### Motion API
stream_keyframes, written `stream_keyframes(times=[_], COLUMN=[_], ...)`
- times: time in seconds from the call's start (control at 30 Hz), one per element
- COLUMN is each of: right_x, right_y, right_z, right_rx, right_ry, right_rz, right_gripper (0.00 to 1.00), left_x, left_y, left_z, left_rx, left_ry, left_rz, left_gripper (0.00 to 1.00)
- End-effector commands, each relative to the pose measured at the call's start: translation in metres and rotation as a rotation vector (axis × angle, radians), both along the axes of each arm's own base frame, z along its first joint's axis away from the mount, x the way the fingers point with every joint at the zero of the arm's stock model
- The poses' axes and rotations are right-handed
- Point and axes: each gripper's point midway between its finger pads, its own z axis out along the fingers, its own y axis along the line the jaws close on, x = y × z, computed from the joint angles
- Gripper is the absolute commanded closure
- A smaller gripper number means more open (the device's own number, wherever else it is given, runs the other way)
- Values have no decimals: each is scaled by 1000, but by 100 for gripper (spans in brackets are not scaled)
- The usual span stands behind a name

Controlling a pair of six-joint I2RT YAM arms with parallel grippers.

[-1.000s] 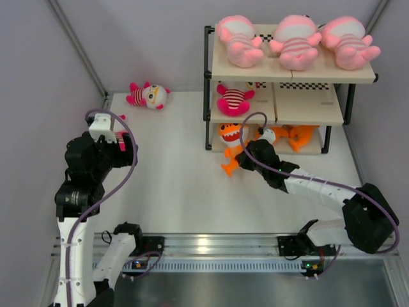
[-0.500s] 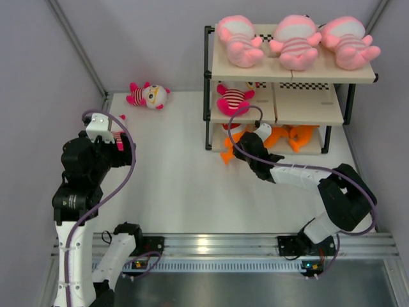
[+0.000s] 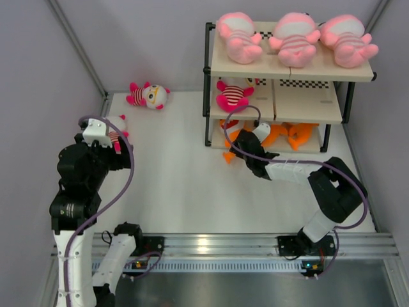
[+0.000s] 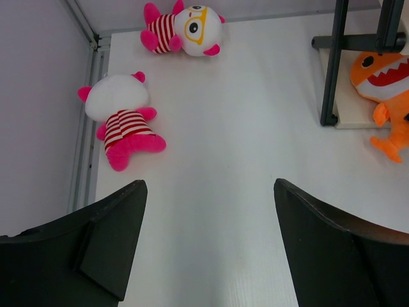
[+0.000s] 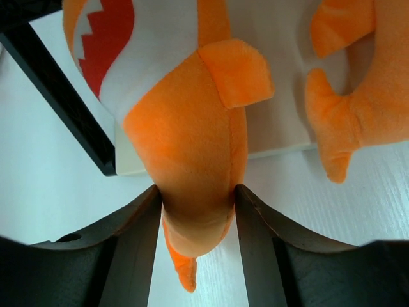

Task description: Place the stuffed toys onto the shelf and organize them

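Observation:
The shelf (image 3: pixel 307 105) stands at the back right. Three pale pink stuffed toys (image 3: pixel 294 39) lie along its top board, and a hot-pink one (image 3: pixel 233 96) lies on the middle board. My right gripper (image 5: pixel 197 192) holds the tail end of an orange fish toy (image 5: pixel 185 128); both fingers press its sides, and its head lies on the bottom board. A second orange toy (image 5: pixel 364 96) lies beside it. My left gripper (image 4: pixel 208 185) hangs open over the floor, just short of a hot-pink toy (image 4: pixel 121 118) lying face down. Another hot-pink toy (image 4: pixel 182 32) lies by the back wall.
A black shelf post (image 5: pixel 57 96) stands just left of the held orange toy. The left wall rail (image 4: pixel 86 128) runs close beside the face-down pink toy. The right half of the middle board is bare.
My right arm has pushed the orange toy forward onto the bottom board, and its jaws have widened around it. The left gripper has barely moved.

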Motion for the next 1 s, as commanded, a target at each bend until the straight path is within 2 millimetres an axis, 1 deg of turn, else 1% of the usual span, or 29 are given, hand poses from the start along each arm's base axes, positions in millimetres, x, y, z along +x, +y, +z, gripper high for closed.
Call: stream_keyframes(times=[0.0, 0.07, 0.1, 0.13, 0.17, 0.2, 0.3, 0.37, 0.43, 0.47, 0.53, 0.57, 0.63, 0.67, 0.7, 0.77, 0.83, 0.87, 0.93, 0.97], right_x=[5, 2, 0, -4, -5, -7, -13, -17, -21, -24, -25, -27, -28, -30, -30, -31, -32, -32, -33, -33], right_y=[-9, -10, -10, -11, -9, -9, -9, -11, -9, -4, 4, 10, 18, 20, 22, 20, 20, 18, 19, 18], right_z=[15, 14, 17, 11, 13, 15, 10, 3, -3, -9, -12, -20, -22, -29, -31, -38, -42, -45, -49, -49], right_rx=[36, 34, 41, 40, 53, 60, 57, 51, 69, 69, 71, 56, 60, 54, 63, 58, 59, 55, 50, 52], right_ry=[-59, -57, -63, -53, -64, -74, -64, -45, -36, -27, -30, -18, -17, -6, -2, 3, 10, 11, 13, 10], right_rz=[-32, -30, -30, -32, -27, -24, -22, -35, -36, -25, -9, 2, 12, 16, 13, -3, -19, -38, -43, -49], right_gripper=[50, 48, 47, 45, 44, 40, 35, 34, 35, 35, 36, 36, 39, 39, 40, 42, 49, 56, 65, 76], left_x=[-1, 0, -1, -1, -1, -2, -3, -3, -3, -4, -4, -4, -4, -4, -5, -5, -5, -4, -5, -5], left_y=[2, 1, 1, 1, 0, 0, -1, -1, -2, -2, -2, -3, -2, -1, -1, 0, -1, -1, 0, 0], left_z=[5, 5, 4, 4, 4, 5, 5, 5, 4, 4, 4, 3, 2, 2, 3, 3, 2, 1, 1, 1], left_rx=[16, 15, 11, 9, 7, 4, 4, 5, 4, 3, 1, 1, 4, 5, 9, 13, 12, 12, 13, 14], left_ry=[-21, -21, -18, -16, -18, -24, -21, -21, -19, -21, -22, -19, -18, -16, -21, -21, -18, -17, -17, -17], left_rz=[1, -3, 0, -1, -2, -5, -11, -13, -14, -16, -17, -18, -14, -13, -11, -10, -13, -12, -10, -9], left_gripper=[14, 14, 13, 13, 13, 13, 13, 13, 13, 13, 13, 13, 13, 13, 13, 13, 13, 13, 13, 13])
